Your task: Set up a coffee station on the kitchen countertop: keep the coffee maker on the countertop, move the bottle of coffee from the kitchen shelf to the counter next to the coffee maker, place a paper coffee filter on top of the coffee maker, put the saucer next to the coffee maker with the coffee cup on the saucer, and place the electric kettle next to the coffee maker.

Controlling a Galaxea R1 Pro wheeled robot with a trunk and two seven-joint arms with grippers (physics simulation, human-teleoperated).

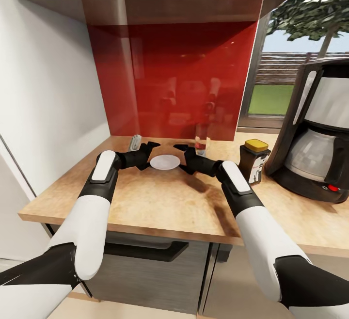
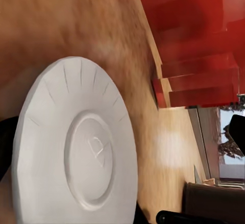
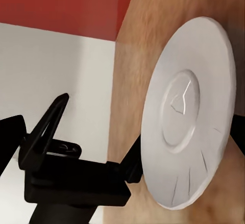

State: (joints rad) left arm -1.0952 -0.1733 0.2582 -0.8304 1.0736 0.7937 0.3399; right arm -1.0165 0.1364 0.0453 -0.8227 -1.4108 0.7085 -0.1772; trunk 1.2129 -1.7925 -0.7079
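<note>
Saucer (image 1: 165, 163) is held up above the counter (image 1: 160, 207), well to the left of the coffee maker (image 1: 317, 130), with the coffee bottle (image 1: 255, 161) between the two and much nearer the maker. Judging by that gap, the saucer has yet to be carried over to the maker (no cup sits on it so far). Both arms reach forward and converge on it, forearms low over the wood, which looks like a two-sided hold on a thin plate that is hard to lift by one edge alone. The left gripper (image 1: 151, 147) holds the saucer at its left rim. The right gripper (image 1: 184, 150) comes in at the right rim, likewise holding it. In the right wrist view the left gripper (image 3: 38, 132) shows beyond the saucer (image 3: 189, 111), confirming they face each other across it.
</note>
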